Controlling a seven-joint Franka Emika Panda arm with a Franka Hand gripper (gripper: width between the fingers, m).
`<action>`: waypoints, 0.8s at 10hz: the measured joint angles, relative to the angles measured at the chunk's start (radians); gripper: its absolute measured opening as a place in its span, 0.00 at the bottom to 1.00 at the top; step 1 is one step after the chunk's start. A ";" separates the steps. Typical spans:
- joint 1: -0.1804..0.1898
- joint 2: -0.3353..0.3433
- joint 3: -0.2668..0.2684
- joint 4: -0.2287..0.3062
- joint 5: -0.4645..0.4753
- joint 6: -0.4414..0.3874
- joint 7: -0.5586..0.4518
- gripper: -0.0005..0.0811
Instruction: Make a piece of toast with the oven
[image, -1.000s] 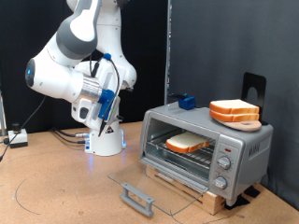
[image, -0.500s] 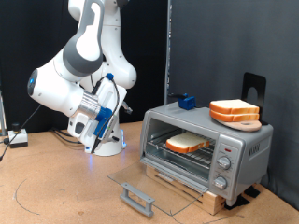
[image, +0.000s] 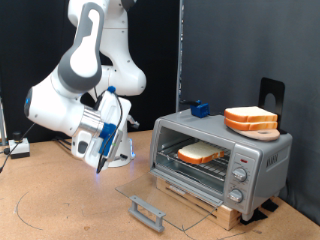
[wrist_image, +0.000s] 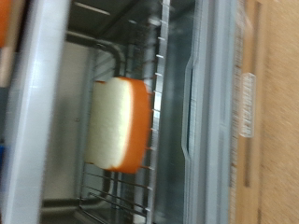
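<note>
The silver-grey oven (image: 262, 160) stands at the exterior view's right, its glass door (image: 150, 190) folded down flat with the grey bar handle (image: 147, 212) at the front. The piece of toast (image: 201, 153) lies flat on the wire rack inside. The wrist view looks into the oven and shows the toast (wrist_image: 120, 124) on the rack (wrist_image: 157, 140) beyond the open door. My gripper (image: 99, 163) hangs low to the left of the oven, well apart from the door. Its fingers do not show in the wrist view.
A stack of like bread slices (image: 250, 119) on a wooden plate sits on the oven's top, with a small blue object (image: 199, 108) beside it. Round knobs (image: 239, 176) are on the oven's right panel. The oven rests on a wooden board (image: 205, 208). Cables lie at the left (image: 15, 148).
The arm has swung down, lowering the hand away from the oven. The toast, the door and the stack have not moved.
</note>
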 joint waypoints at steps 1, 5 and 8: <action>0.001 0.040 0.001 0.022 -0.011 0.037 0.023 0.99; 0.001 0.099 0.002 0.045 -0.011 0.080 -0.041 0.99; -0.002 0.211 -0.008 0.090 -0.070 0.119 -0.023 0.99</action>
